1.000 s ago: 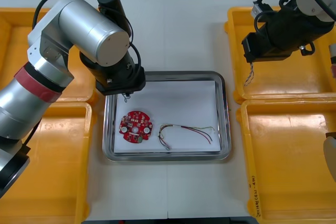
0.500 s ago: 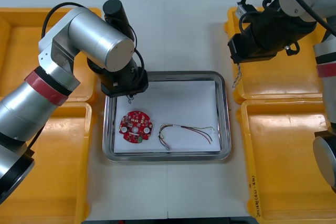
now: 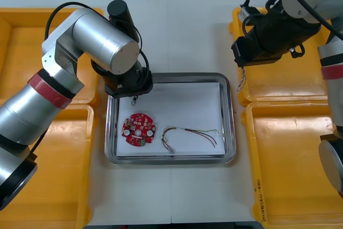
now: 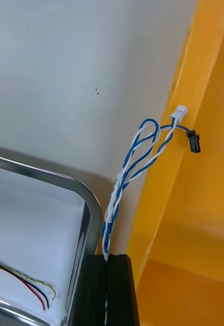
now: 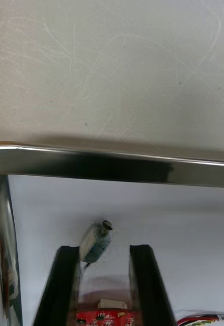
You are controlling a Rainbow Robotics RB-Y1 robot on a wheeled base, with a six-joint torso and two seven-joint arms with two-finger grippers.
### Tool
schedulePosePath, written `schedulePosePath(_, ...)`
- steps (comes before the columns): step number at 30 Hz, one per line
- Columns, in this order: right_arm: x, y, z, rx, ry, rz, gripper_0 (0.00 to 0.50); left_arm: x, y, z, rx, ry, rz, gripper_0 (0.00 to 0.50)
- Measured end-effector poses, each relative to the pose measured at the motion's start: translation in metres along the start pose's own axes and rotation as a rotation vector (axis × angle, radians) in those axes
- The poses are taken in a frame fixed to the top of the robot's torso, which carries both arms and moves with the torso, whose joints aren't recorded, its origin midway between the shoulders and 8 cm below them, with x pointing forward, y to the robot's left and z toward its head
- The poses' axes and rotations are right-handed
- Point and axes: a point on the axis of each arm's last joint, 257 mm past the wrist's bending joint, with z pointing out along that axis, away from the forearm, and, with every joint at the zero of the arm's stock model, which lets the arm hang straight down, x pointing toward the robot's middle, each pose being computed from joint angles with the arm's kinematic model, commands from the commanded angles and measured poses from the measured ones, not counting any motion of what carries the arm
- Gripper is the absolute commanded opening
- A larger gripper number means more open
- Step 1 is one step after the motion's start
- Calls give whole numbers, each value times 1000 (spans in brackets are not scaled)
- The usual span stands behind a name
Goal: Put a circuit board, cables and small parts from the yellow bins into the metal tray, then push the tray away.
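the blue and white cable [image 4: 123,175] is clamped at one end between the fingers [image 4: 119,290] of the right gripper [image 4: 108,260], which are pressed together on it. the rest runs straight out past the fingertips as a loose twisted loop ending in a small white plug and a black one, so its long axis follows the line of the fingers. those fingers hang over the strip of table [image 3: 187,36] between the far right corner of the tray [image 3: 231,122] and the wall of the far right bin [image 3: 300,81]. the tray's white floor lies to the left and a little nearer, so the coming move looks like a short carry leftward with the dangling loop lifted clear of the rim. the right arm reaches in from the right, above that bin, wrist pointing down. over the tray's far left corner the left gripper [image 3: 132,90] points down with its fingers apart. a small metal part [image 5: 95,240] sits between them, gripped by neither, and whether it rests on the lining or is in the air i cannot tell. just nearer lies the circuit board [image 3: 138,130], with the red and yellow cable [image 3: 190,132] to its right. the left arm arches in from the left, elbow high.
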Motion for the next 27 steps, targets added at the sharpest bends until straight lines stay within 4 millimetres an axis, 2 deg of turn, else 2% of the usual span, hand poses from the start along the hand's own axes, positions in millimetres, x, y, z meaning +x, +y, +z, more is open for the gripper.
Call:
schedulePosePath(1, 0, 0, 0, 0, 1, 0, 0, 0, 0, 0, 0, 0, 2, 486)
schedulePosePath(2, 1, 0, 0, 0, 2, 0, 0, 0, 0, 0, 0, 0, 2, 500)
schedulePosePath(12, 1, 0, 0, 0, 5, 0, 0, 1, 1, 0, -5, 4, 3, 500)
schedulePosePath(16, 3, 0, 0, 1, 11, 0, 0, 8, 6, -4, -31, 27, 10, 500)
schedulePosePath(20, 3, 1, 0, -1, 12, -1, 0, 12, 5, -23, -39, 29, 33, 500)
schedulePosePath(27, 8, 4, 3, 1, 32, -16, 0, 5, 5, -69, -13, -8, 36, 500)
